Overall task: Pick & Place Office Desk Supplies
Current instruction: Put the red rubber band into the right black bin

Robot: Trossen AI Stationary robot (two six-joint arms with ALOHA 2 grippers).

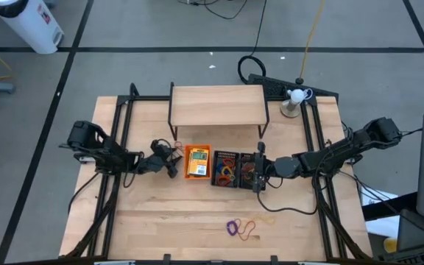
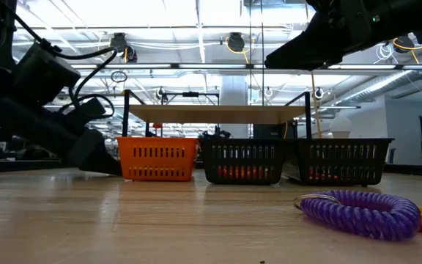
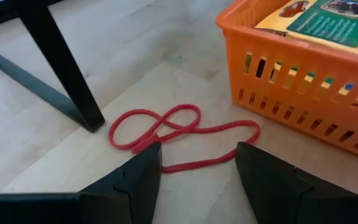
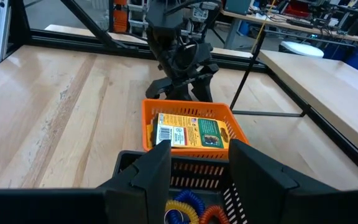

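The left gripper (image 3: 197, 168) has its fingers spread apart, low over the table (image 1: 160, 221), with a red rubber-band loop (image 3: 173, 134) lying flat on the wood just ahead of and between the fingertips; nothing is held. Just beyond the loop stands the orange tray (image 3: 303, 93), which holds a yellow-and-green crayon box (image 1: 197, 162).

The right gripper (image 4: 197, 165) is also parted and empty (its fingers hang over the black mesh trays). The middle black mesh tray (image 1: 224, 169) holds coiled bands, and the other black mesh tray (image 2: 341, 161) stands beside it. The three trays sit in a row before the wooden shelf riser (image 1: 216, 105). Purple and orange loops (image 1: 241, 227) lie apart nearer the table's front edge.
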